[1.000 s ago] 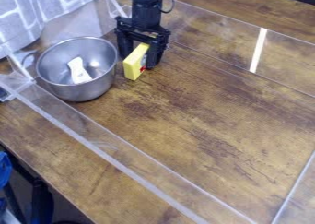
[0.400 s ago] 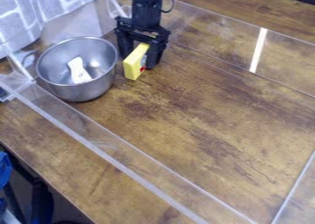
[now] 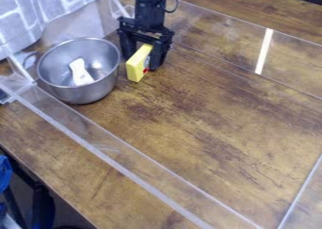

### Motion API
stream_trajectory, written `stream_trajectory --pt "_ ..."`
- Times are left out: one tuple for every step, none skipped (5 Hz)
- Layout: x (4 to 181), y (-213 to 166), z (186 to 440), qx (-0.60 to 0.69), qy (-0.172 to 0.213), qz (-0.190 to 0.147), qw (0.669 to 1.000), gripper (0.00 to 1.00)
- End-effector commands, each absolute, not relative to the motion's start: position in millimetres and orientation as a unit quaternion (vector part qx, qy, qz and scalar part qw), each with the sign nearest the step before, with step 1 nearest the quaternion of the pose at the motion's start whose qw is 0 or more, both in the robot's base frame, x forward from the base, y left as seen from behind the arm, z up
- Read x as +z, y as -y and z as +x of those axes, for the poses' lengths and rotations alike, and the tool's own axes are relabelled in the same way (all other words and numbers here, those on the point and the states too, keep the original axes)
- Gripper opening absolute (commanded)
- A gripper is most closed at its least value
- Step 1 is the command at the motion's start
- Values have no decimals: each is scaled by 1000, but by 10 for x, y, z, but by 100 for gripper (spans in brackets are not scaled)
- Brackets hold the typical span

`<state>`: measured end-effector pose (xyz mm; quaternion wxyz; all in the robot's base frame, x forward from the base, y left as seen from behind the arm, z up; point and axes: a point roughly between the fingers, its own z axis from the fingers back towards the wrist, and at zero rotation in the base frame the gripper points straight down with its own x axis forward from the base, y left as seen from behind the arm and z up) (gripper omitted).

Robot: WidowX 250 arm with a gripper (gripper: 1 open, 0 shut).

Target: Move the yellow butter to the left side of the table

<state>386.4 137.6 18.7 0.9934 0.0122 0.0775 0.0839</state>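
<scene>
wooden table [image 3: 201,110] | one yellow butter [image 3: 137,62] | one metal bowl [image 3: 56,82] | one end effector [image 3: 143,48]

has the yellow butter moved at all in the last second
No. The yellow butter sits in the same spot beside the metal bowl, between the jaws of the gripper.

Dark, worn wooden surface [image 3: 189,110] edged by clear acrylic walls [image 3: 113,153]; pale tiled wall [image 3: 44,7] behind; bright window glare [image 3: 265,52].
</scene>
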Motion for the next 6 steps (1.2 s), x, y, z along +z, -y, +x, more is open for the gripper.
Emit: stream_trajectory --pt "217 -1456 3813 96 -75 7 992 100" --pt "220 -1469 3841 96 -70 5 993 100" --pt "222 -1484 3870 95 -65 3 993 100" --pt "220 -1501 3900 94 -60 1 994 100" --pt "219 -1517 3927 94 -56 0 994 100" --pt "213 -1533 3952 94 -53 -1 994 100"
